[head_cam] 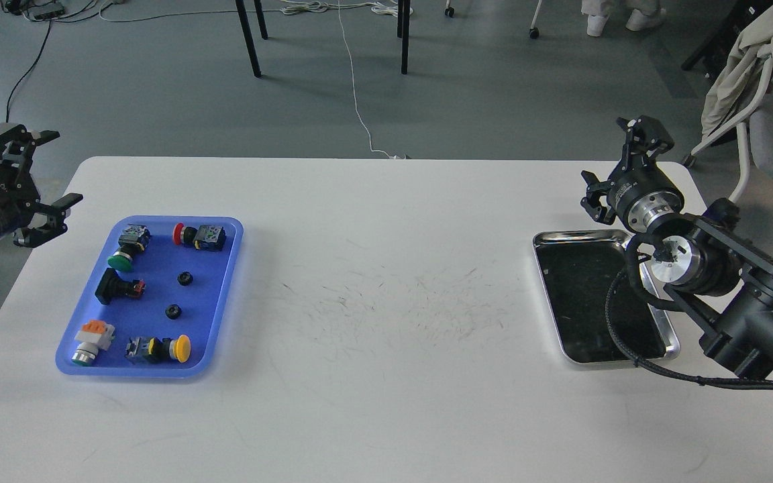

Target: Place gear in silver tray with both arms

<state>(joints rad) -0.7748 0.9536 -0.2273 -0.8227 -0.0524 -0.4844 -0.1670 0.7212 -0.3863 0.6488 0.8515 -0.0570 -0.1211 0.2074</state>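
One white table (pixel 386 376) holds two trays, one blue tray (pixel 222 295) and one silver tray (pixel 551 295), with five push-button switches (green, red, black, orange-topped, yellow, one apiece) and two small black gears (pixel 184 278) in the blue one.

Both my arms are matte black. Right arm (pixel 755 315): thick cylindrical links, two machined silver wrist rings, the nearer ring face showing small screws and a dark centre. A black braided cable (pixel 618 322) loops out from the wrist and runs back along the arm. Right gripper (pixel 618 164): black, claw-shaped fingers. Left gripper (pixel 27 178): black, skeletal linkage fingers, cylindrical black wrist with a silver ring at the frame edge.
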